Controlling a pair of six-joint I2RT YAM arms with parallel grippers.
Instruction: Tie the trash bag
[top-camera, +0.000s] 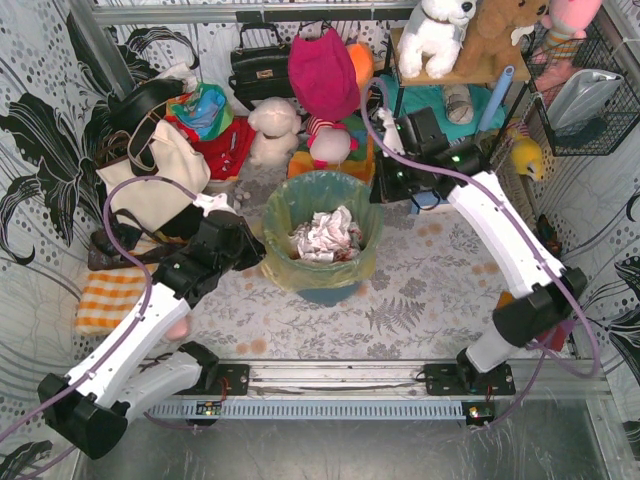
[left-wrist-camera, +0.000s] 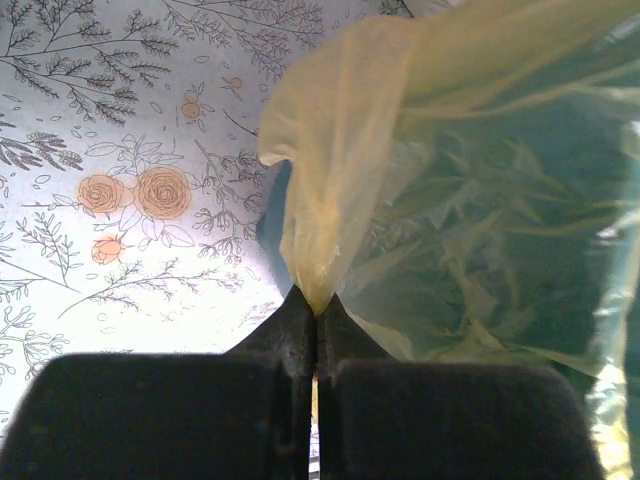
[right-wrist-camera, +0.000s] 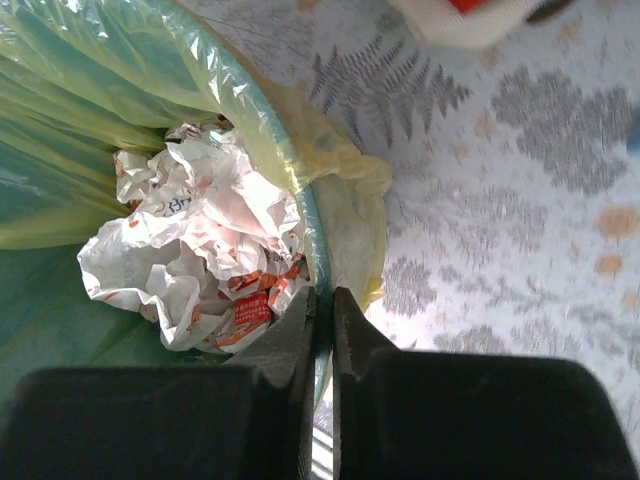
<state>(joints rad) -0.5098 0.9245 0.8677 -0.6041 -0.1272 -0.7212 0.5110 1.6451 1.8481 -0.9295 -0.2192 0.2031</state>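
Trash bag sits in the middle of the top view. It lines a round teal bucket, with its yellow film folded over the rim and hanging down the outside. Crumpled paper lies inside, and the mouth is wide open. The bucket stands on the patterned table, between the two arms.

The left gripper is at the left side of the rim in the top view. In its wrist view the jaws are pressed together on a pinch of the yellow film, which rises from the fingertips in a stretched peak toward the upper middle of the frame. That corner of the bag looks drawn away from the bucket wall.

The right gripper is at the upper right of the rim in the top view. Its wrist view shows the jaws almost together, with only a thin slit between them, right at the rim where the film folds over. I cannot tell whether any plastic is caught in that slit.

The task looks to be at an early stage. One side of the bag's edge is gripped and the opposite side is at best being taken. The mouth has not been gathered, no two ends are crossed, and no knot is showing. Lifting both sides off the rim, bringing them together and tying them all appear to remain.
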